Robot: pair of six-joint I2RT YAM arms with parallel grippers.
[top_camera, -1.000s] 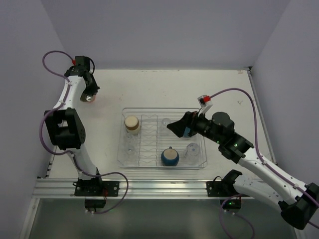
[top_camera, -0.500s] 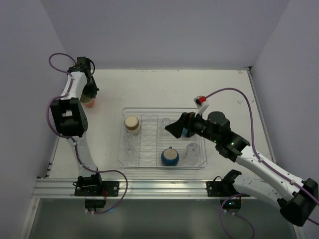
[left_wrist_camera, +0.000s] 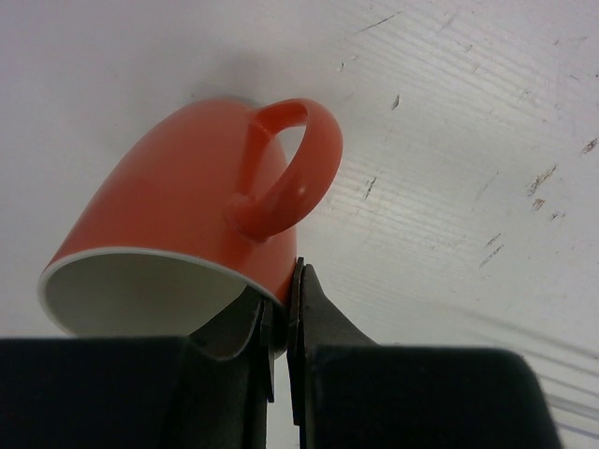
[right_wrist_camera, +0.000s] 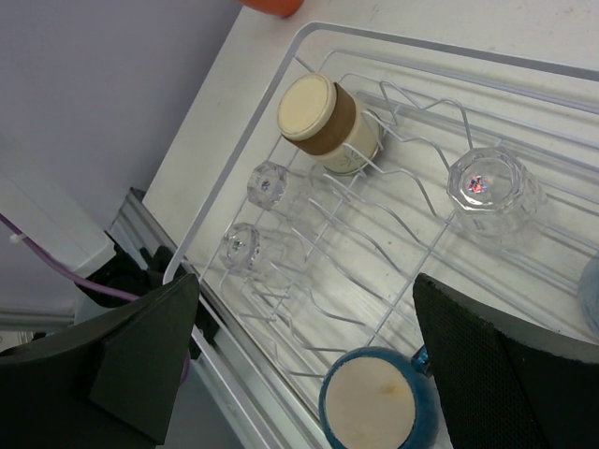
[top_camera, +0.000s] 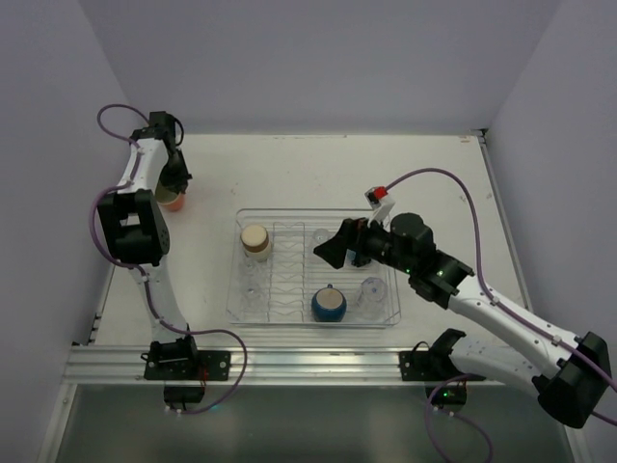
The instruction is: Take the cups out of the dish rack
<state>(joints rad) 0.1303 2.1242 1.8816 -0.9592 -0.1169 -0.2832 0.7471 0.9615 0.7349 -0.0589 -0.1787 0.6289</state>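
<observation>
The orange mug (left_wrist_camera: 178, 206) is at the table's far left (top_camera: 174, 201), tilted, handle towards the camera. My left gripper (left_wrist_camera: 281, 304) is shut on its rim, one finger inside and one outside; it shows from above (top_camera: 173, 186). The clear dish rack (top_camera: 243, 307) holds a tan-cream cup (top_camera: 255, 239), a dark blue round cup (top_camera: 328, 305) and clear tumblers (top_camera: 371, 289). My right gripper (top_camera: 330, 252) hovers open and empty over the rack's middle. In the right wrist view (right_wrist_camera: 304, 281) it is above the wire dividers, near the dark blue cup (right_wrist_camera: 372, 400), tan-cream cup (right_wrist_camera: 323, 117) and tumbler (right_wrist_camera: 491, 187).
Two more clear tumblers (right_wrist_camera: 271, 184) lie at the rack's left side. A sliver of the light blue mug (right_wrist_camera: 591, 292) shows at the right edge. The table's aluminium front rail (top_camera: 289, 365) runs below the rack. Walls close in on both sides.
My left gripper has lowered the orange mug towards the table. My right gripper has moved left over the rack, still open.
</observation>
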